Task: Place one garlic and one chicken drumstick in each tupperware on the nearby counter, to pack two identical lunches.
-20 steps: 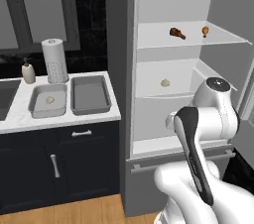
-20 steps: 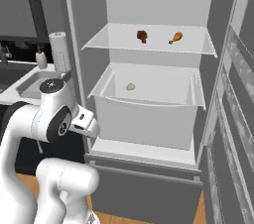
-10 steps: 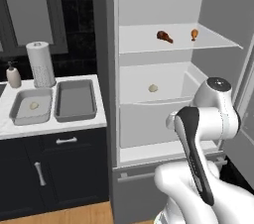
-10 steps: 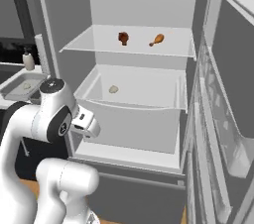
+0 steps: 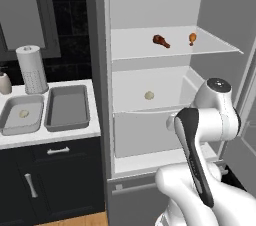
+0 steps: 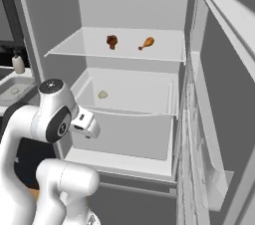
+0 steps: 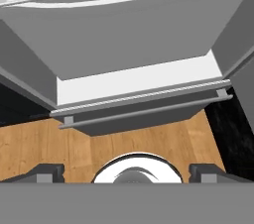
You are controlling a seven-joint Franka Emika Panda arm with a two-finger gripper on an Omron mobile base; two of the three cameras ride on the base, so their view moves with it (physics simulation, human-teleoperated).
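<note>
We face the open fridge (image 5: 150, 10); its upper shelf (image 5: 145, 47) carries two chicken drumsticks (image 5: 161, 41) (image 5: 192, 38), and one garlic (image 5: 149, 95) lies in the drawer (image 5: 150, 135) below. To the left, the counter (image 5: 50, 132) bears two tupperware trays side by side: the left tray (image 5: 10, 125) holds a garlic (image 5: 23, 114), the right tray (image 5: 67, 120) is bare. The gripper (image 7: 126, 171) points down at the fridge base, fingers (image 7: 47, 172) spread wide, grasping nothing.
</note>
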